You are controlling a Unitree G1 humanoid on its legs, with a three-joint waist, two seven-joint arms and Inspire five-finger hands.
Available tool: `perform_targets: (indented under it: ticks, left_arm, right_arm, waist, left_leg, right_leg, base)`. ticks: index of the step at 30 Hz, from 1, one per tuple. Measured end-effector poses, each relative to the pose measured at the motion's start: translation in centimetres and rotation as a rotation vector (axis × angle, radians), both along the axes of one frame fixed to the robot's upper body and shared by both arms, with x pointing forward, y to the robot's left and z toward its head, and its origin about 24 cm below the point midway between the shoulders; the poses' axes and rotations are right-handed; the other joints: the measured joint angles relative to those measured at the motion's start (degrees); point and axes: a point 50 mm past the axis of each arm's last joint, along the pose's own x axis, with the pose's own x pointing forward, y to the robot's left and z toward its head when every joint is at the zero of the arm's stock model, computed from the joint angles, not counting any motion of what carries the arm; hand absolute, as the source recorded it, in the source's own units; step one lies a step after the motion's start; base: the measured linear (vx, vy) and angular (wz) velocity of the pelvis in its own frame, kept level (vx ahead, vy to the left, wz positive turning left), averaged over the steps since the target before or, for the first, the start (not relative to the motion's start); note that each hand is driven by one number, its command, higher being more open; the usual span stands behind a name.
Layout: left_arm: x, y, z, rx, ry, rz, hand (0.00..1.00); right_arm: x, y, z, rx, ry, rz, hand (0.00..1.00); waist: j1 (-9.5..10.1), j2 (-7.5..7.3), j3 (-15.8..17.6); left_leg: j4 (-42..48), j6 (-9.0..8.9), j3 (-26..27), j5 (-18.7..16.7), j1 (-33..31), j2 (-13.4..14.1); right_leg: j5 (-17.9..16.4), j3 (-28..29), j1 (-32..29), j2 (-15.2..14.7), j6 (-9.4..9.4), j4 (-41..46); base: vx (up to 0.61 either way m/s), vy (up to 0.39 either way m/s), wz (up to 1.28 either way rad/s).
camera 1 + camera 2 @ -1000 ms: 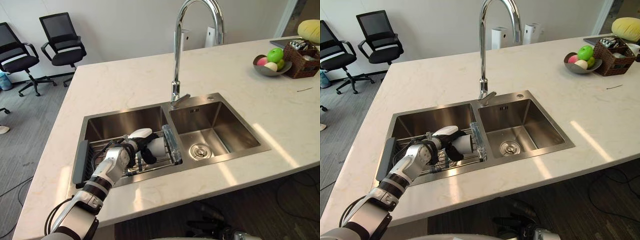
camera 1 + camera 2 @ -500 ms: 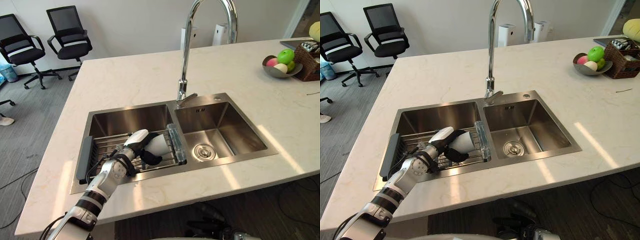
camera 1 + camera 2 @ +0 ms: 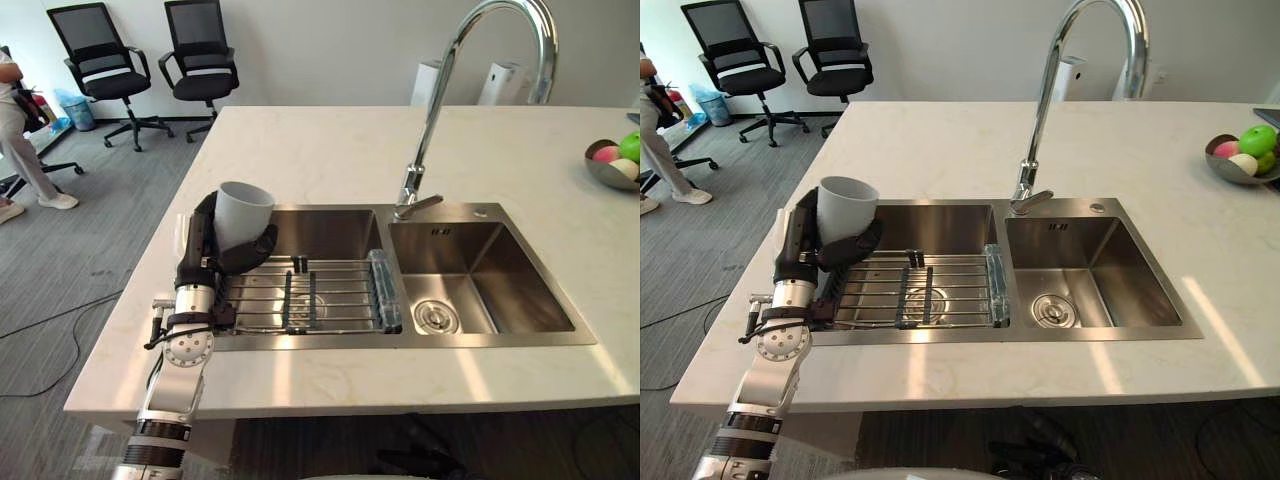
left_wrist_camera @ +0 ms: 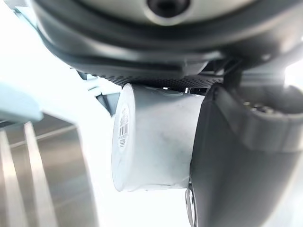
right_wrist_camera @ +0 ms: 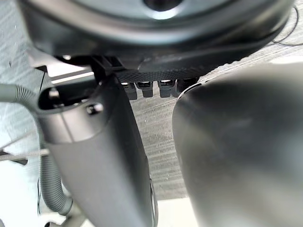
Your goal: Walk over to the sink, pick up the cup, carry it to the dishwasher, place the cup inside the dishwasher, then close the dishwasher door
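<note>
A white cup point(image 3: 243, 212) stands upright in the air above the left rim of the double steel sink point(image 3: 500, 262). My left hand point(image 3: 203, 240) is shut on it, dark fingers wrapped round its side and the thumb under its lower edge. The left wrist view shows the cup point(image 4: 156, 137) close up, pressed against the thumb. The wire rack point(image 3: 300, 295) in the left basin lies bare below the cup. In its own wrist view my right hand point(image 5: 94, 151) hangs low over grey floor.
A tall chrome faucet point(image 3: 430, 150) arches over the divider between the basins. A fruit bowl point(image 3: 610, 165) sits on the far right of the pale countertop point(image 3: 330, 150). Two black office chairs point(image 3: 100, 60) stand on the floor to the left, and a person sits on another chair there.
My left hand has lifted the cup off the rack in the left basin, up and to the left, turning it upright. The camera has also shifted.
</note>
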Motion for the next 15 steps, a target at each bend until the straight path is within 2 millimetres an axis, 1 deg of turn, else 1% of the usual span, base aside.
perform_targets:
  ticks: [1,3,4,8,9,12,14,15]
  left_arm:
    - [-1.2,0.2,0.7,-0.070,-0.080,0.042,0.00]
    - [-1.9,0.5,1.4,-0.133,-0.153,0.088,0.00]
    - [-2.6,1.1,2.0,-0.183,-0.219,0.144,0.00]
    - [-4.1,2.3,3.1,-0.245,-0.352,0.255,0.00]
    - [-5.2,2.5,3.8,-0.287,-0.439,0.288,0.00]
    - [-5.2,2.5,3.8,-0.288,-0.439,0.288,0.00]
    - [-5.4,2.6,3.8,-0.299,-0.443,0.302,0.00]
    - [-5.8,2.8,3.5,-0.310,-0.438,0.324,0.00]
  right_arm:
    - [-0.2,0.0,0.0,0.003,0.014,-0.025,1.00]
    - [-0.4,0.0,-0.1,0.011,0.027,-0.054,1.00]
    - [-0.6,-0.1,-0.1,0.018,0.041,-0.085,1.00]
    - [-0.9,-0.3,-0.1,0.023,0.057,-0.112,1.00]
    - [-1.0,-0.9,0.0,0.036,0.068,-0.128,1.00]
    - [-1.1,-0.9,0.0,0.036,0.069,-0.128,1.00]
    - [-1.6,-1.0,0.0,0.035,0.071,-0.131,1.00]
    - [-2.2,-1.2,0.1,0.034,0.070,-0.143,1.00]
  waist:
    - [0.38,-0.21,0.0]
    - [1.39,-0.24,0.0]
    - [1.89,-0.25,0.0]
    - [2.85,-0.29,-0.1]
    - [3.12,0.80,0.3]
    - [3.10,0.82,0.3]
    - [3.06,0.96,0.0]
    - [3.26,1.19,-1.0]
  left_leg:
    - [0.3,0.07,-0.5,0.0,-0.3,0.0]
    - [0.6,0.14,-0.8,-0.1,-0.4,0.0]
    - [0.9,0.19,-1.2,-0.1,-0.5,0.1]
    - [0.9,0.56,-2.1,-0.2,-0.9,0.2]
    - [0.9,0.38,-3.6,0.6,-1.5,0.2]
    - [0.9,0.36,-3.6,0.6,-1.5,0.2]
    - [1.5,0.02,-2.9,-0.7,-1.4,0.5]
    - [2.3,-0.40,-2.0,-1.8,-1.4,0.9]
  right_leg:
    - [0.0,-0.3,0.1,-0.1,0.00,0.0]
    - [0.0,-0.5,0.3,-0.2,0.00,0.0]
    - [0.0,-0.8,0.6,-0.3,-0.01,0.0]
    - [-0.1,-1.6,0.8,-0.3,-0.11,-0.3]
    - [-0.3,-2.9,1.0,-0.1,-0.30,0.0]
    - [-0.3,-2.9,0.9,-0.1,-0.30,0.0]
    - [-0.6,-2.0,0.3,0.3,-0.11,-0.3]
    - [-1.2,-0.6,-0.1,0.7,-0.28,-0.3]
  base:
    - [-0.03,-0.019,0.15]
    - [-0.05,-0.022,0.11]
    - [-0.06,-0.023,0.11]
    - [-0.05,-0.022,0.11]
    - [-0.01,-0.006,0.04]
    - [0.00,0.000,-0.01]
    - [0.01,-0.003,-0.27]
    - [0.05,-0.012,-0.51]
